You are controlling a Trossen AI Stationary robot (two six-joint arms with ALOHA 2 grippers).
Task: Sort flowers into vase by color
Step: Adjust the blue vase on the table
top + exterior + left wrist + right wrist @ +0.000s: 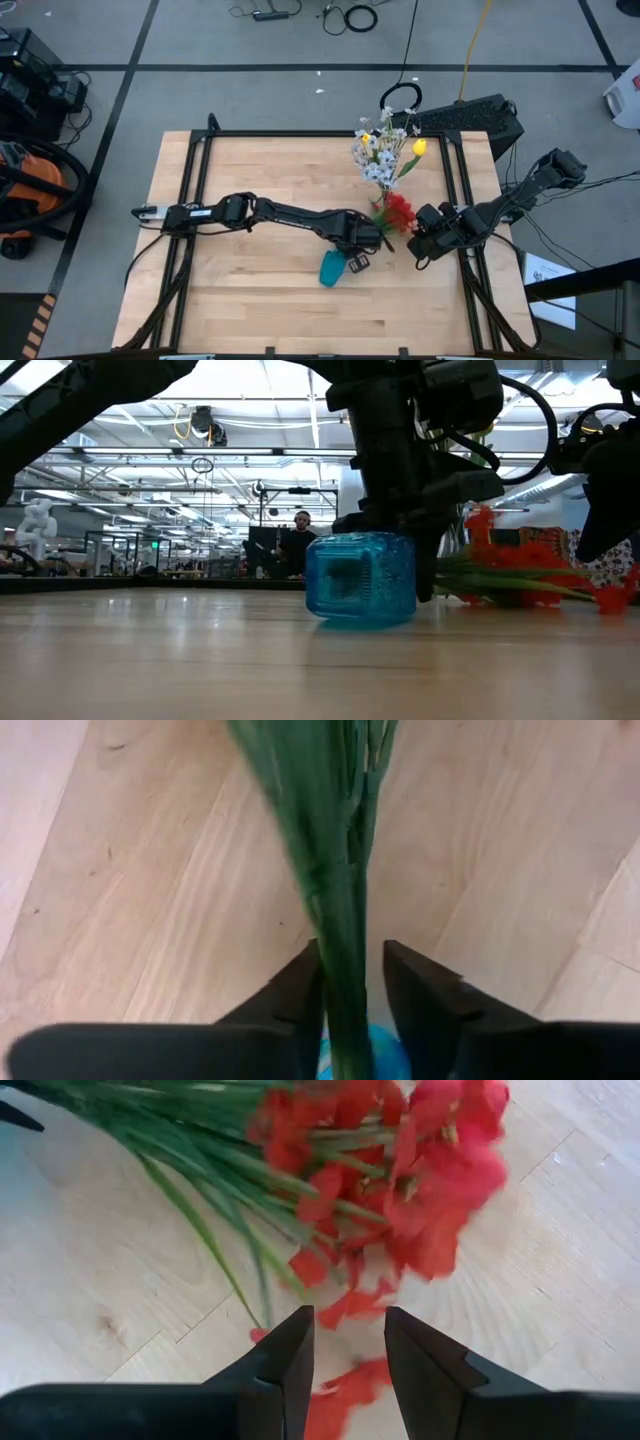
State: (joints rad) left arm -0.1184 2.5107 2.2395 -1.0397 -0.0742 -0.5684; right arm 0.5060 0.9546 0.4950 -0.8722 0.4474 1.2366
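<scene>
High view, desk: the pale wooden-plank desk [250, 300] is filling the middle of the frame, with both dark arms reaching in toward its centre-right.
High view, left pincer: the left pincer [362, 243] is sitting just right of centre, directly above the translucent blue plastic vase [332, 268], which is lying just below it in the frame.
High view, flowers: the red artificial flowers on thin green stems [396, 210] are lying just right of the left pincer; the whitish and yellow artificial flowers [385, 152] are spreading toward the upper right, well clear of the vase.
High view, right pincer: the right pincer [418, 243] is waiting immediately right of the red blossoms.
Low view, vase: the blue vase [360, 578] is lying on its side at centre on the desk, with the left arm's dark body hanging over it; red blossoms [520, 565] are lying to its right.
Left wrist view, grip: the left pincer [352, 985] is closing narrow around a bunch of green stems [335, 840]; the fingers [295, 995] are not yet pressing against the bunch on both sides, and a sliver of blue is showing beneath.
Left wrist view, axis: the stems' long axis is running straight away from the pincer, up the frame.
Right wrist view, state: the right pincer [348, 1345] is standing partly apart and holding nothing, the red blossoms [420, 1180] lying just ahead of it at upper right.
Judgement: the left arm is the nearer one, and the coming move seems to turn on keeping the stem ends over the vase.
</scene>
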